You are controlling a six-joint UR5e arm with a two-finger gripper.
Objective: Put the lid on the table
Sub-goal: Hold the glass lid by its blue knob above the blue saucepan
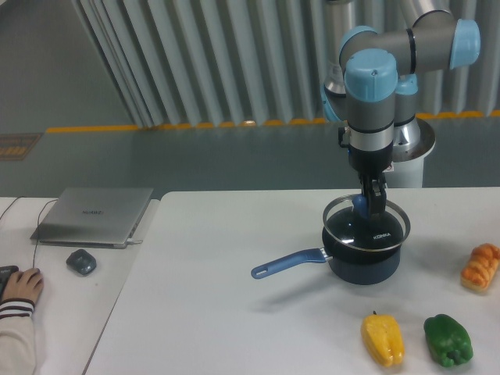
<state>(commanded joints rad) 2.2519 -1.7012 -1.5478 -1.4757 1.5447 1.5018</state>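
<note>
Tool point(373, 205) points straight down, fingers clamped on the blue knob of the lid point(367, 225). Lid sits tilted just above the saucepan point(361, 258), rim close to the pot's edge. Step in hand: lift clear, carry to bare worktop point(234, 312). Advice: raise until the rim clears the pot, keep the lid level, avoid the handle and the peppers point(383, 338), lower until the rim touches, then release.

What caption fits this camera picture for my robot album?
Robot gripper holds the glass lid by its knob, tilted just above the blue pot on the white table.
</note>
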